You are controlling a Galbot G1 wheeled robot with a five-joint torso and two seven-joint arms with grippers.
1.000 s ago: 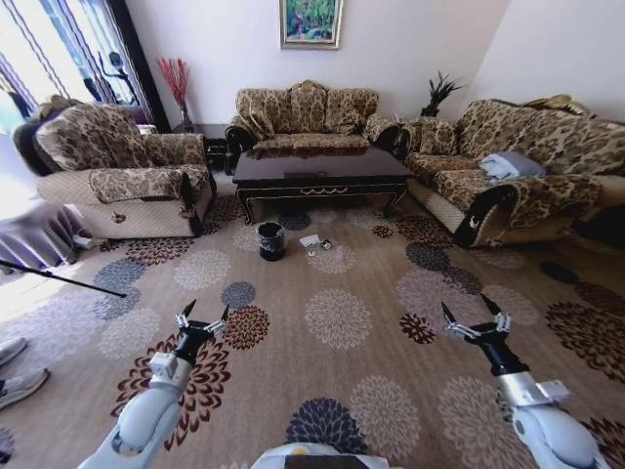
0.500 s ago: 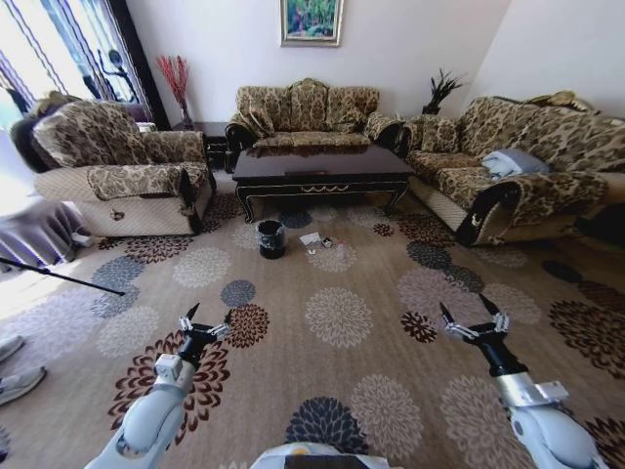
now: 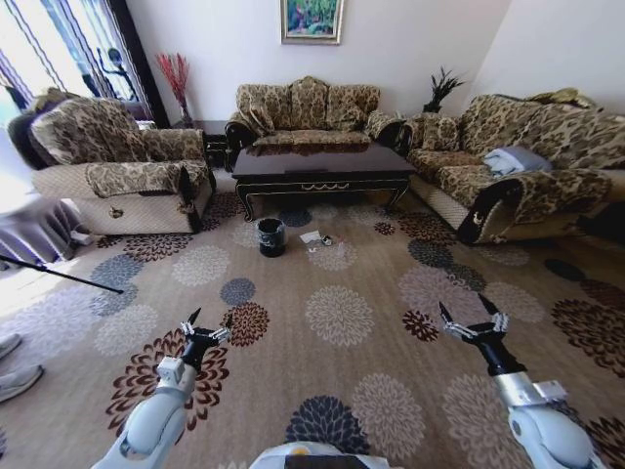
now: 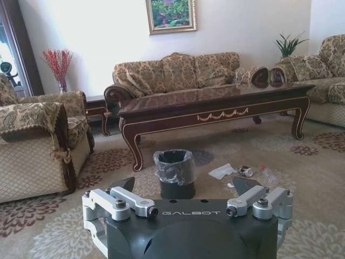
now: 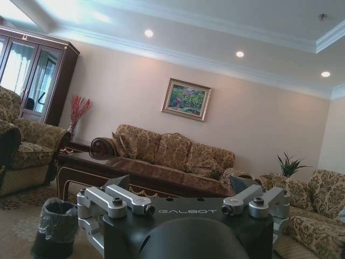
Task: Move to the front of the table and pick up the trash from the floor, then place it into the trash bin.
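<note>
The long dark table (image 3: 320, 164) stands across the room in front of the middle sofa. On the carpet before it sit the small black trash bin (image 3: 270, 237) with its clear liner and, just right of it, the trash: a crumpled white paper (image 3: 311, 237) and a small dark lump (image 3: 325, 242). My left gripper (image 3: 209, 319) and right gripper (image 3: 462, 308) hover open over the carpet, far short of them. The left wrist view shows the table (image 4: 215, 102), bin (image 4: 174, 172), white paper (image 4: 222, 171) and shiny lump (image 4: 246, 171) beyond the open left gripper (image 4: 183, 186). Beyond the open right gripper (image 5: 180, 183) are the table (image 5: 135, 167) and bin (image 5: 54, 226).
A patterned armchair (image 3: 112, 166) flanks the table on the left and a long sofa (image 3: 518, 181) on the right. A wide stretch of flowered carpet (image 3: 337, 318) lies between me and the bin. A dark rod (image 3: 59, 277) and a shoe (image 3: 18, 381) sit at the left edge.
The whole head picture has shifted slightly, so the camera has moved. Both grippers stay open in the same pose. The trash and bin lie where they were.
</note>
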